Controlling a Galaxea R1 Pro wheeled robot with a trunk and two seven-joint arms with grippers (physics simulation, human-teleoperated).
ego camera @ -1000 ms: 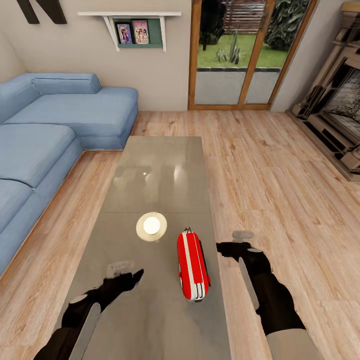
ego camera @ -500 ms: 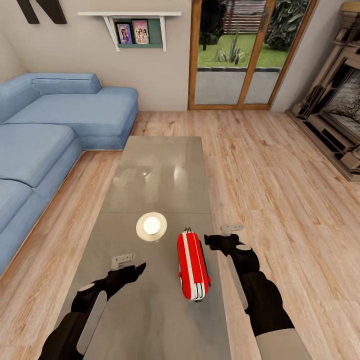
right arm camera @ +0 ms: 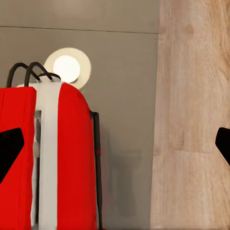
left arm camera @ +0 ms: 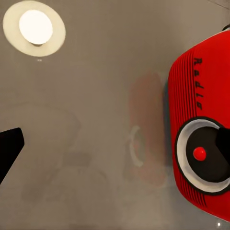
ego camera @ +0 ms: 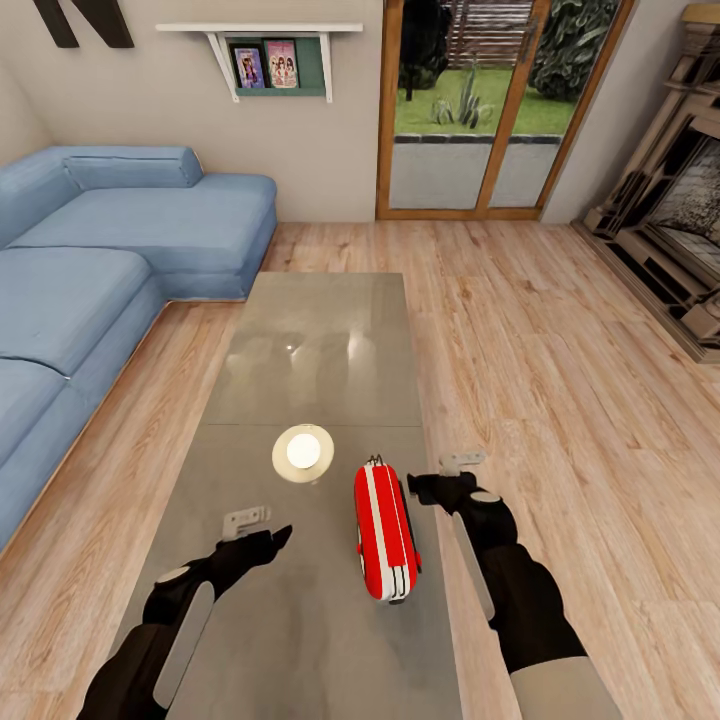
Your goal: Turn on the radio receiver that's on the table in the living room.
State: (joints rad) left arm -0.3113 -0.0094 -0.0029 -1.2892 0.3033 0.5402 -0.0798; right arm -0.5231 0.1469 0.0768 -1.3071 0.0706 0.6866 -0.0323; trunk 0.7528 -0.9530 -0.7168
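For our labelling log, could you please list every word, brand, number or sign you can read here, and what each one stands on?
"Radio": dark script on the red face of the radio receiver, above its round dial, seen in the left wrist view.
Two framed pictures on the wall shelf: too small and blurred to read any text.
Nothing else legible in these views.
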